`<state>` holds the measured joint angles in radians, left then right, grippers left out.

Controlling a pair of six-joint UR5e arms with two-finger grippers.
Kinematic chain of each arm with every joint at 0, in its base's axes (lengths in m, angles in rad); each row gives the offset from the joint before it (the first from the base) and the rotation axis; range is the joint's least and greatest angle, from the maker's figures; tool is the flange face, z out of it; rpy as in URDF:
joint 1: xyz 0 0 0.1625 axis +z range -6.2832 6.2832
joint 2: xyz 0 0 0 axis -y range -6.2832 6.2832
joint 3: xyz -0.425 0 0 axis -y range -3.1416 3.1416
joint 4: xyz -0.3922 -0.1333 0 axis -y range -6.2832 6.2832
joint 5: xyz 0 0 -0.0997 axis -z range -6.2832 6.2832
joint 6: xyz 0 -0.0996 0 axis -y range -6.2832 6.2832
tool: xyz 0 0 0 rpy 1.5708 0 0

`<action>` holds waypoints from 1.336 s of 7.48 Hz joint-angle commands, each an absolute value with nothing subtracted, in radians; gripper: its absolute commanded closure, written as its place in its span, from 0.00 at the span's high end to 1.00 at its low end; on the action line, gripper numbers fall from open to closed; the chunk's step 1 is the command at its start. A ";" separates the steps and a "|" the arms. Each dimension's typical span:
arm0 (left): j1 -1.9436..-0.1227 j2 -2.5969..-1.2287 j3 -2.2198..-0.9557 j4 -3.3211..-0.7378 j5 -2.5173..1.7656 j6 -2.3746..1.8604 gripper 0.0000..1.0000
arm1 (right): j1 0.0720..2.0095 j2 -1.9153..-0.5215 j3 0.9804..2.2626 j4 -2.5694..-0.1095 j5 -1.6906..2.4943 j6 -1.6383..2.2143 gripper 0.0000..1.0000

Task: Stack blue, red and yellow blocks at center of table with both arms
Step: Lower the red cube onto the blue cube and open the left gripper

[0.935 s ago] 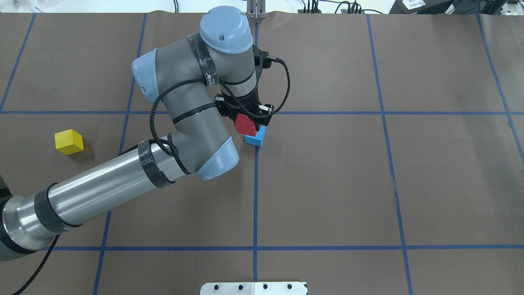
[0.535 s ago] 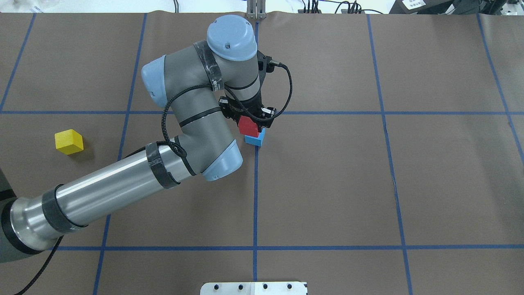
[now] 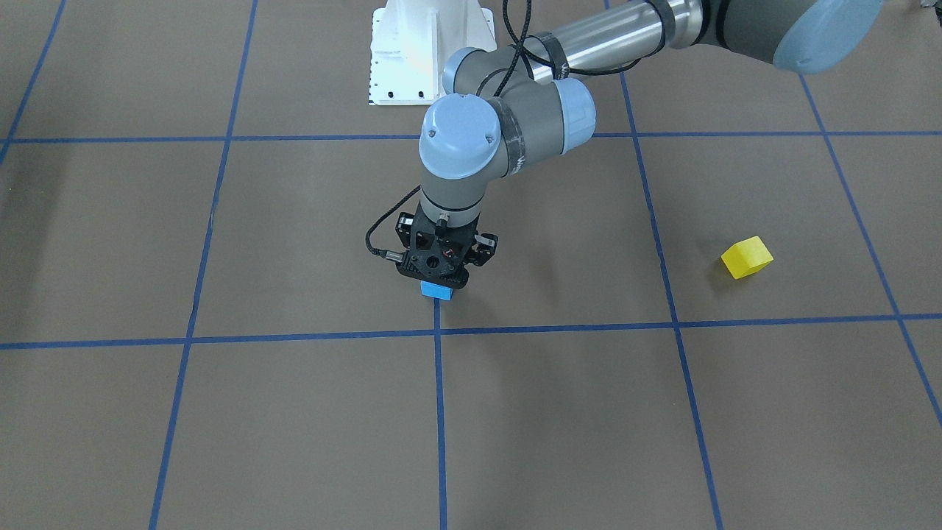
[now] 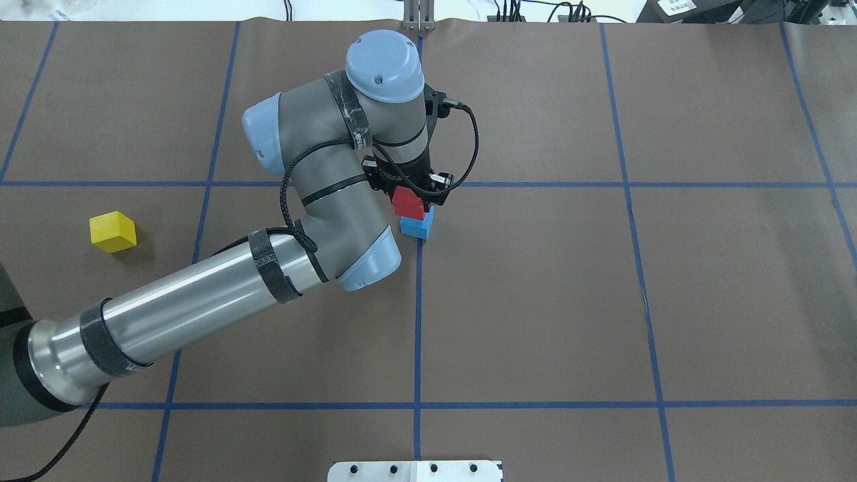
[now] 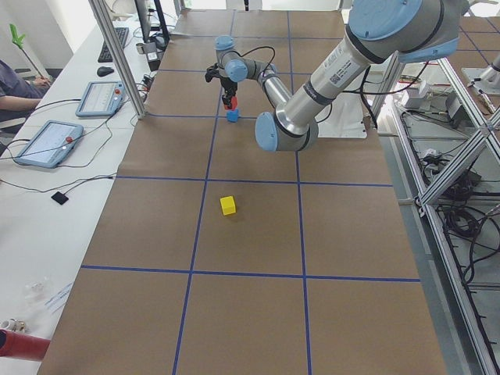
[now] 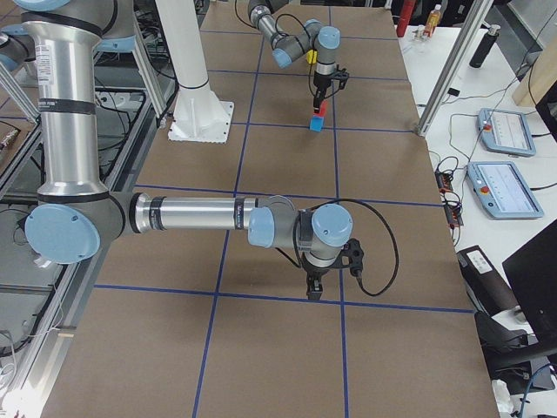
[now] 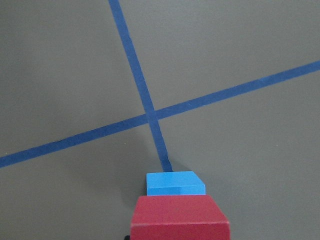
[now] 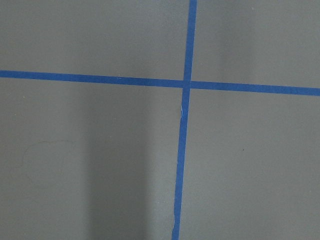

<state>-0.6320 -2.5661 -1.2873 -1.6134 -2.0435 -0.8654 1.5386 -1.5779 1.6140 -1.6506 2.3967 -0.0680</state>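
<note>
Left end effector [image 4: 409, 195] is closed on the red block [image 4: 409, 203], holding it over the blue block [image 4: 416, 226], which sits beside a tape crossing near the centre of the counter [image 4: 535, 301]. Contact between the two blocks cannot be confirmed. Side-to-side alignment looks close in the wrist view. Recommended: keep the faces square, lower slowly, and release only once red rests flat on blue. Yellow block [image 4: 112, 231] lies well apart on the counter, not yet stacked. Right end effector [image 6: 313, 292] hangs over bare counter, and whether it is wide or narrow cannot be told.
</note>
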 commanded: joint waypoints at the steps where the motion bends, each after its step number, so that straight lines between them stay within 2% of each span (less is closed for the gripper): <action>1: -0.632 -2.569 -1.276 -1.614 -2.039 -0.919 0.00 | 1.539 -1.578 1.614 -1.651 2.399 -0.067 1.00; 8: -0.614 -2.572 -1.226 -1.680 -2.023 -0.931 0.00 | 1.539 -1.578 1.605 -1.651 2.396 -0.077 1.00; 9: -0.614 -2.574 -1.227 -1.680 -2.023 -0.930 0.11 | 1.539 -1.578 1.605 -1.651 2.396 -0.078 1.00; 10: -0.614 -2.576 -1.226 -1.680 -2.023 -0.928 0.33 | 1.539 -1.578 1.605 -1.651 2.396 -0.078 1.00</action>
